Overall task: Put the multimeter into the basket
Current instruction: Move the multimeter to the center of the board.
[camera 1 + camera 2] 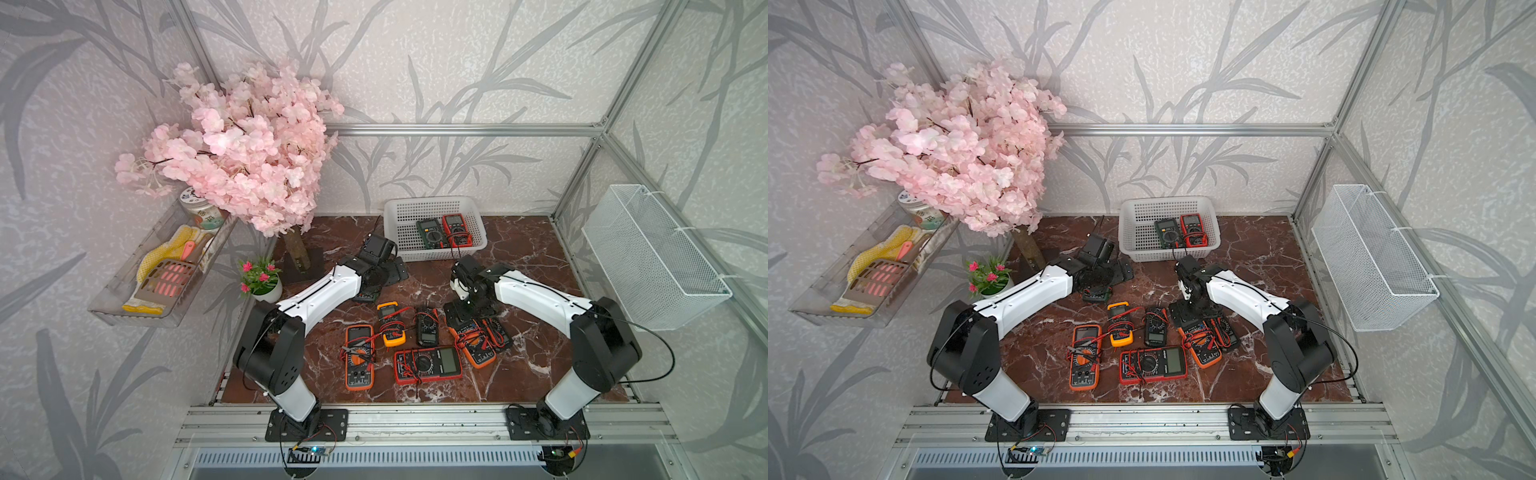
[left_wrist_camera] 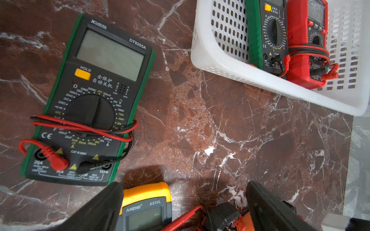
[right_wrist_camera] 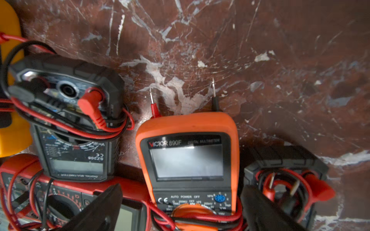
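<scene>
Above the orange rubber-cased rectangular multimeter, the right gripper gapes wide, empty, as does the left gripper; its looped red-and-black leads may snag the black meter alongside.

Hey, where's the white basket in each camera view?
In a top view: the basket sits centre, at the table's back.
In a top view: likewise, centre.
Left wrist: upper right corner.
Right wrist: not in it.
Landmark: red multimeter inside the basket.

White links, black joints
</scene>
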Robot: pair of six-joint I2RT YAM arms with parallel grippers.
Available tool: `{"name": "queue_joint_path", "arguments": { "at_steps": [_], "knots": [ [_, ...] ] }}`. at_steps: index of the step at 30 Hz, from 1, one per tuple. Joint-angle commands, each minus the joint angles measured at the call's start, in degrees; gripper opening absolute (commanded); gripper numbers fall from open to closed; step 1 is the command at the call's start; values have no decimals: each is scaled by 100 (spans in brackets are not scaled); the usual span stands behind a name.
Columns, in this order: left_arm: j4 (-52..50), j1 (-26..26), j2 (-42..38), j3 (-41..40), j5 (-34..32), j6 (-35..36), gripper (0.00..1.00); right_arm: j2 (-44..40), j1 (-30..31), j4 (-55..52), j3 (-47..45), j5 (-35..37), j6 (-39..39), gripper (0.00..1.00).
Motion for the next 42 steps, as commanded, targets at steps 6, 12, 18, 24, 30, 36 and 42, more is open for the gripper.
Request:
{"name": "queue_joint_path", "arguments": {
  "at_steps": [6, 12, 18, 24, 30, 36, 42],
  "knots": [
    [81, -26, -177, -90, -56, -21, 100, 537, 19, 19, 258, 117, -185, 98],
    [121, -29, -125, -56, -31, -30, 100, 883, 20, 14, 355, 91, -171, 89],
    [131, -28, -64, -3, 7, -15, 100, 1076, 13, -4, 568, 142, -79, 69],
    [50, -28, 48, 147, 72, 54, 100, 1254, -52, -28, 976, 265, 124, 62],
    [-25, -29, 152, 294, 138, 135, 100, 1437, -233, -7, 1467, 358, 298, 61],
    [-64, -29, 216, 391, 185, 197, 100, 1654, -437, 44, 1899, 413, 420, 61],
    [-101, -27, 205, 381, 208, 216, 100, 1760, -668, 133, 2162, 449, 533, 61]
  ]
}}
